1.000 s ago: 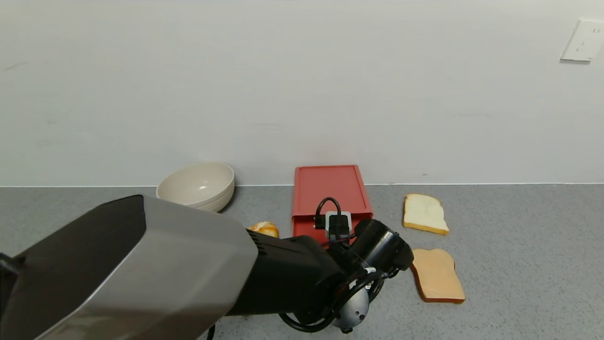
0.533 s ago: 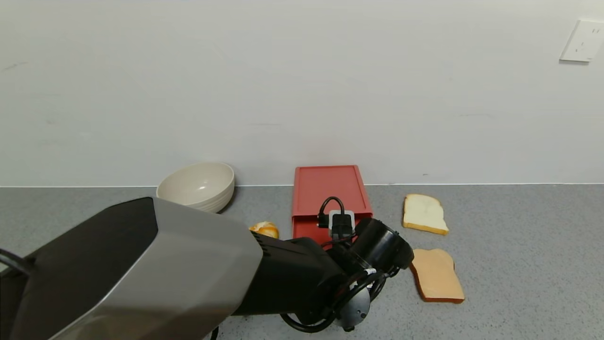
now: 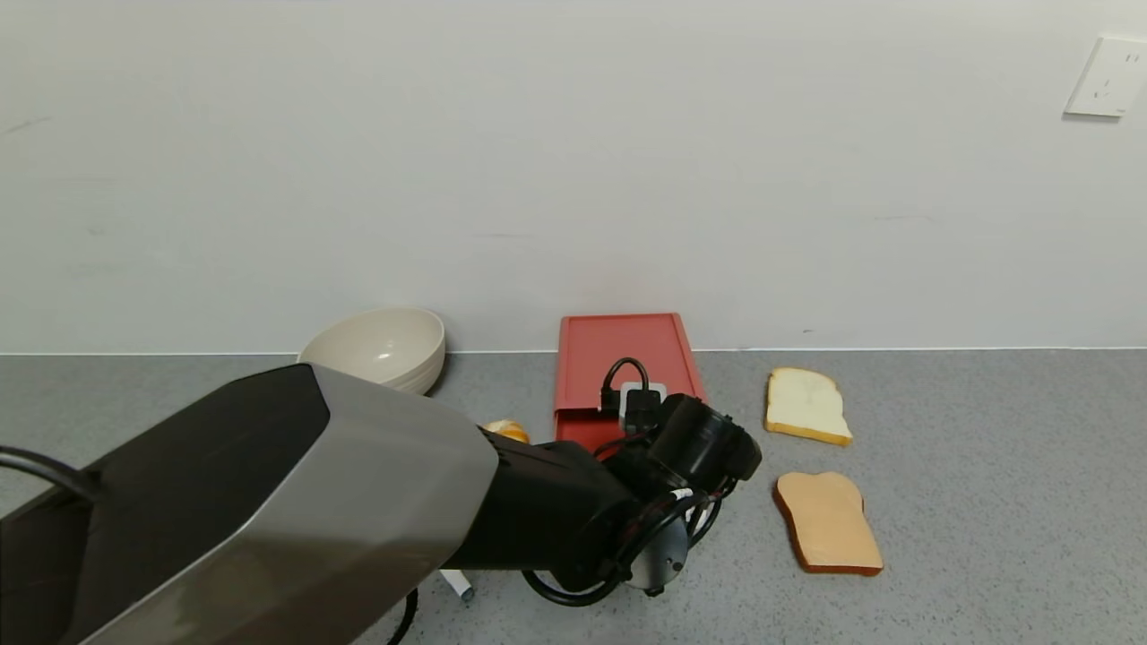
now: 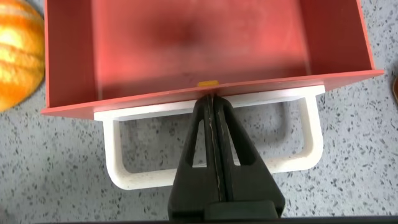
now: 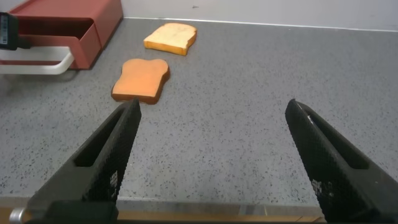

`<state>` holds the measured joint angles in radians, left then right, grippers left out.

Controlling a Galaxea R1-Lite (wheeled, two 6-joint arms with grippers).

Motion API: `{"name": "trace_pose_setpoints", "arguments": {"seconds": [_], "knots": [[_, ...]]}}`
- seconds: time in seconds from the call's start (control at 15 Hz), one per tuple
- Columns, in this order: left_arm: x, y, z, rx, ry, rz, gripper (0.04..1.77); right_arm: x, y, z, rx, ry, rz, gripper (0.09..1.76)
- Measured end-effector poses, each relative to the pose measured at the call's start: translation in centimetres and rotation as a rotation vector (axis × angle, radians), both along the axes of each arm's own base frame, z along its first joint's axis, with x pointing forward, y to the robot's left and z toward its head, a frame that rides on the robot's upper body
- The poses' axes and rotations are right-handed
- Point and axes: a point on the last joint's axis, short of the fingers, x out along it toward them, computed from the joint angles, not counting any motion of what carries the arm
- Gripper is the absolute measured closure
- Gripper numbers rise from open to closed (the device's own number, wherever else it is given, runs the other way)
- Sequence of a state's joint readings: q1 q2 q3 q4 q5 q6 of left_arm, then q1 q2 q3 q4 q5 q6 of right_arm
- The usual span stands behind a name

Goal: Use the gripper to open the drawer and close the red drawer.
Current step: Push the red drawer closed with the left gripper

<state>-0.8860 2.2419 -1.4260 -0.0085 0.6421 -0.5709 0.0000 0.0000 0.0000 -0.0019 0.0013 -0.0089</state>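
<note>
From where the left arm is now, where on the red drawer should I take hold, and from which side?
Grip the white loop handle on the drawer tray's front, coming from the robot's side. It stands clear of the front wall, leaving a gap for a finger. The left gripper is shut, its tips at the tray's front edge above the handle, not gripping it.

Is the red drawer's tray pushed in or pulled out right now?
Pulled out: the drawer tray's bare inside shows, and the left gripper, fingers shut, touches its front.
</note>
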Motion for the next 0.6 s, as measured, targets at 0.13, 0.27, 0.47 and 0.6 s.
{"name": "trace_pose_setpoints", "arguments": {"seconds": [0.13,0.27,0.47,0.6], "knots": [[0.5,0.1,-0.1,0.004,-0.014,-0.003,1.7,0.0,0.0,0.0,0.0,0.0,0.0,0.14],[0.9,0.2,-0.1,0.008,-0.029,-0.008,1.7,0.0,0.0,0.0,0.0,0.0,0.0,0.14],[1.7,0.4,-0.1,0.008,-0.061,-0.013,1.7,0.0,0.0,0.0,0.0,0.0,0.0,0.14],[2.2,0.4,-0.2,0.014,-0.08,-0.022,1.7,0.0,0.0,0.0,0.0,0.0,0.0,0.14]]}}
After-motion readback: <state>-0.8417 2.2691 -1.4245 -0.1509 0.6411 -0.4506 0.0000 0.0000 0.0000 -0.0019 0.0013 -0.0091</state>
